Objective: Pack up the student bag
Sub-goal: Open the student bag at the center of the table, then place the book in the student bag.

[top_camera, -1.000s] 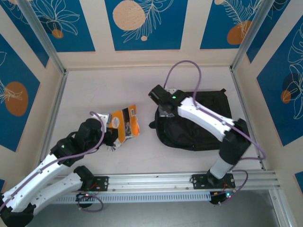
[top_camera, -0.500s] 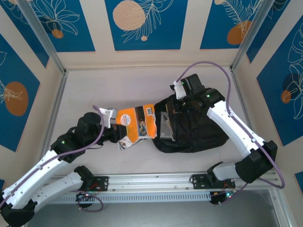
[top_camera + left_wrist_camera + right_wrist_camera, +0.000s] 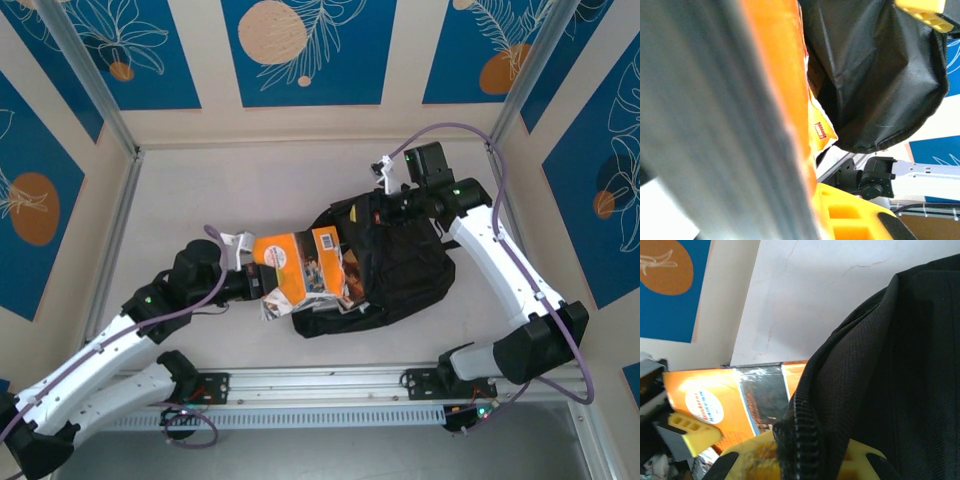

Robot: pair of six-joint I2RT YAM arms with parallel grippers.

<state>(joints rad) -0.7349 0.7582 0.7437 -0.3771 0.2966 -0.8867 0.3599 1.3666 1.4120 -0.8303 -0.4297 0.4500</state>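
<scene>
Nearest the camera, a metal rail [image 3: 320, 385] runs along the near edge of the pale table [image 3: 230, 190], with both arm bases bolted to it. The left arm [image 3: 110, 350] slants up from the near left corner toward the middle of the table. The left gripper [image 3: 262, 288] is clamped on the near left end of an orange book [image 3: 305, 262], which is held off the surface and tilted. From the left wrist the book's cover and grey page edges run blurred across the left of the view, with a yellow finger pad [image 3: 840, 215] pressed against the book below. Just past the book lies the student bag [image 3: 400, 270], a large black fabric pack resting right of centre on the table, its open side turned left toward the book. The book's right end reaches the bag's mouth and overlaps its dark rim; how far inside it sits cannot be told. The right arm [image 3: 500, 260] rises from its base at the near right, bends at the table's right side and reaches back over the bag. The right gripper [image 3: 385, 208] is closed on the bag's upper zippered edge, holding that edge up off the table. In the right wrist view the zipper seam runs between its yellow fingers [image 3: 752, 452], with the orange book beyond. A purple cable [image 3: 450, 135] loops above this wrist, and blue-and-cream wall panels [image 3: 300, 50] stand behind
</scene>
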